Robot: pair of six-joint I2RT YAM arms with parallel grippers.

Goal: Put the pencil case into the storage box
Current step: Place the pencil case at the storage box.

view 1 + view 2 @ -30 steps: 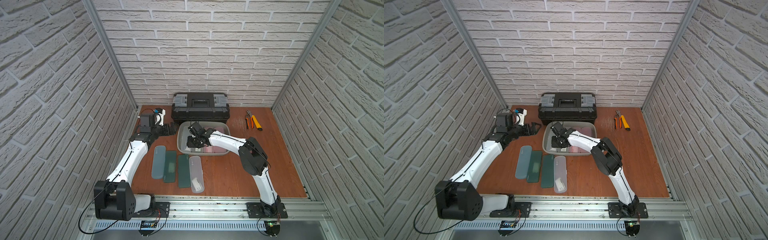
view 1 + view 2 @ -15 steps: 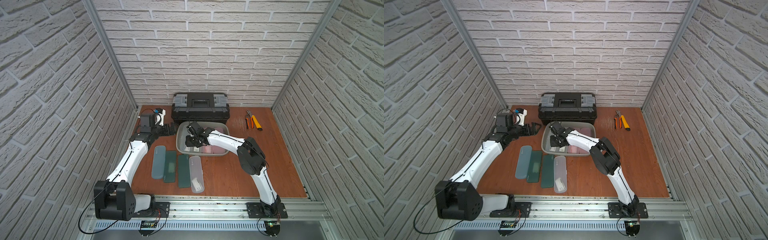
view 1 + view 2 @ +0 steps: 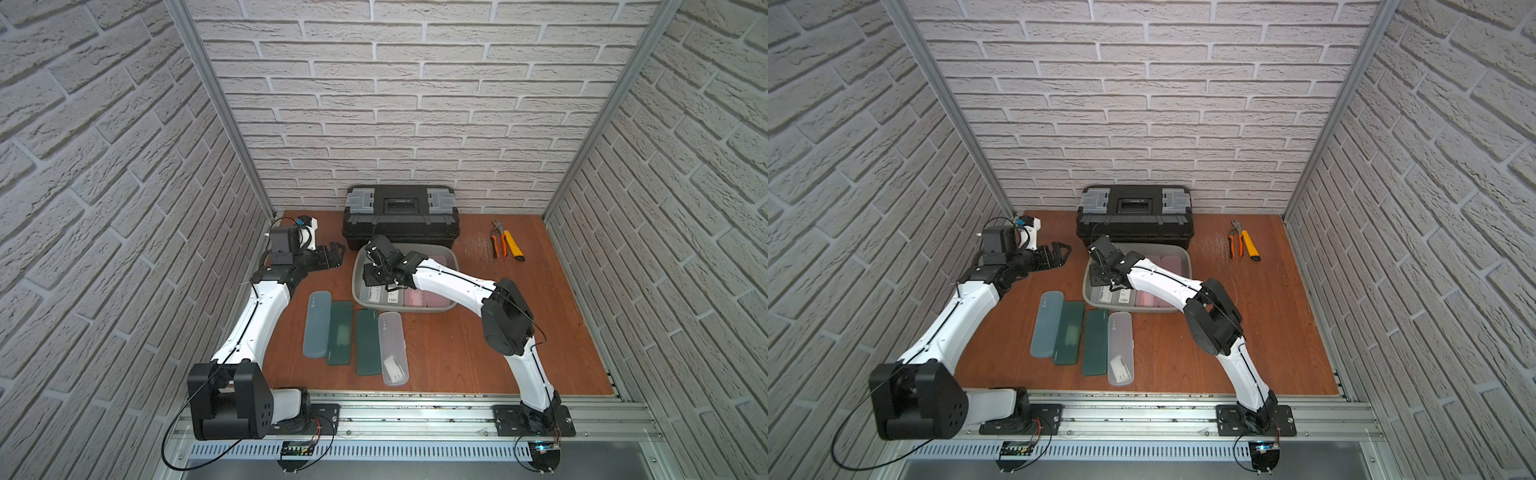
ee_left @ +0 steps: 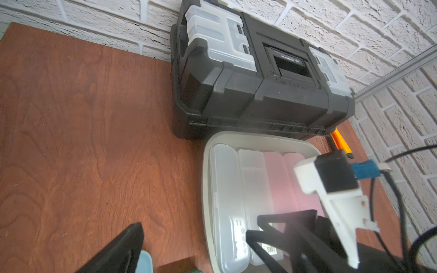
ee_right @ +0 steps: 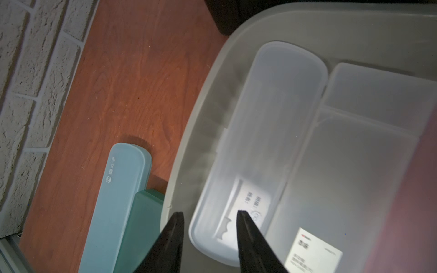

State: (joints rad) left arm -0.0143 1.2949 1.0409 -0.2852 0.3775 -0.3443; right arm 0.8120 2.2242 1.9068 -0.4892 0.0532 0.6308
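Frosted plastic lay under my right gripper (image 5: 209,214), jaws drawn narrow with a slim gap, nothing clearly pinched; over the last second I had edged towards the left wall of the storage box (image 5: 196,123), matte grey-green with a flared rim; the pencil case (image 5: 272,123), smooth, slim and round-cornered, lay inside just beside that wall, seemingly delivered; my left gripper (image 3: 334,254) hung spread wide, apart from the box.

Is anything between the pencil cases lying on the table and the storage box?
No object lies on the table between them, but the right gripper hangs over one end of the storage box, and cases already line its floor.
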